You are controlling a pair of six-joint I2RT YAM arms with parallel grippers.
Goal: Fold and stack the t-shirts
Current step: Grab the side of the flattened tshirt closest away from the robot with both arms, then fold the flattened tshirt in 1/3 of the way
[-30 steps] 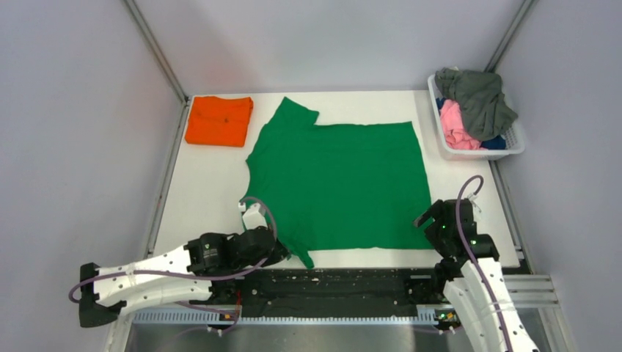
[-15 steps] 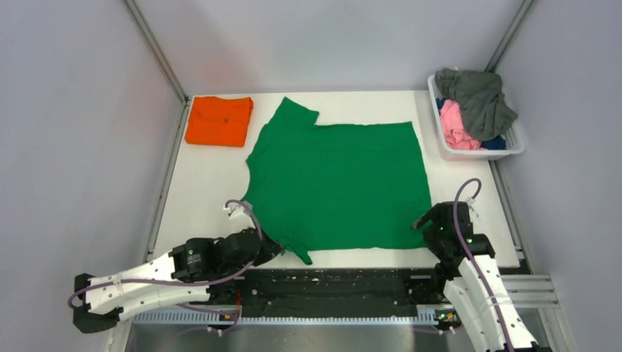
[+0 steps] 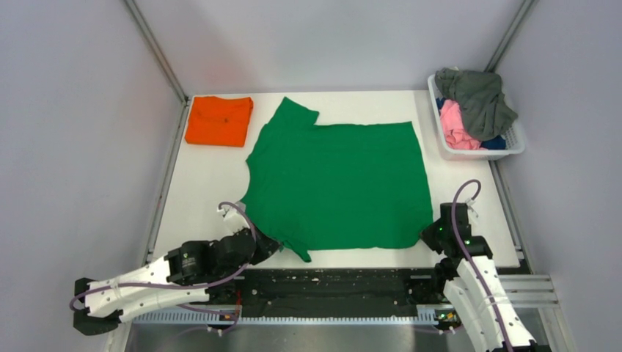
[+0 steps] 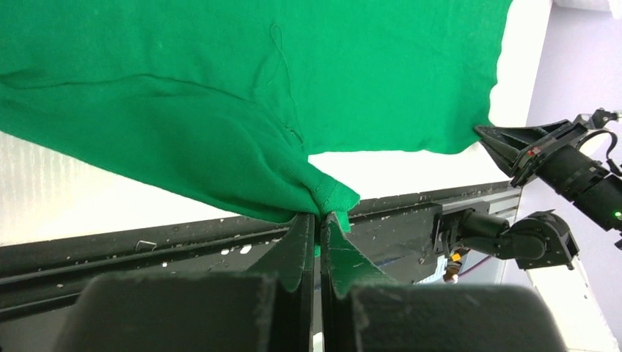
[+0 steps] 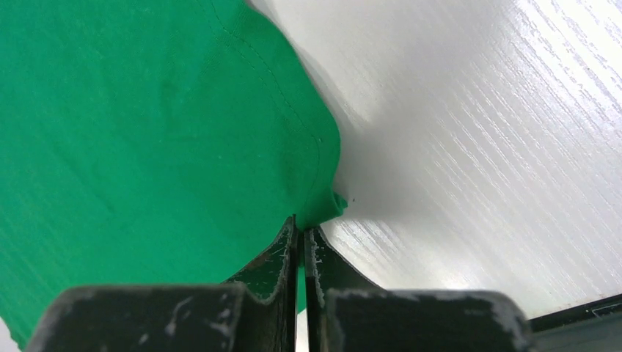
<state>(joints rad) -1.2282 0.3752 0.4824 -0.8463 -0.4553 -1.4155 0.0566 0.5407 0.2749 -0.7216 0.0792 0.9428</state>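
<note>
Top external: basket (image 3: 480, 154) holds crumpled tees (image 3: 480, 103); left gripper (image 3: 273, 243) and right gripper (image 3: 425, 233) clamp green tee (image 3: 337, 183).

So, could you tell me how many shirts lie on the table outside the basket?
2: a green shirt spread across the middle, and an orange shirt folded at the far left corner. Others underneath could be hidden.

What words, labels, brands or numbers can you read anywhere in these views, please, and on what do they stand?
None can be read in any view.
The green t-shirt, the folded orange t-shirt and the white basket all look plain, with no print or label showing.
</note>
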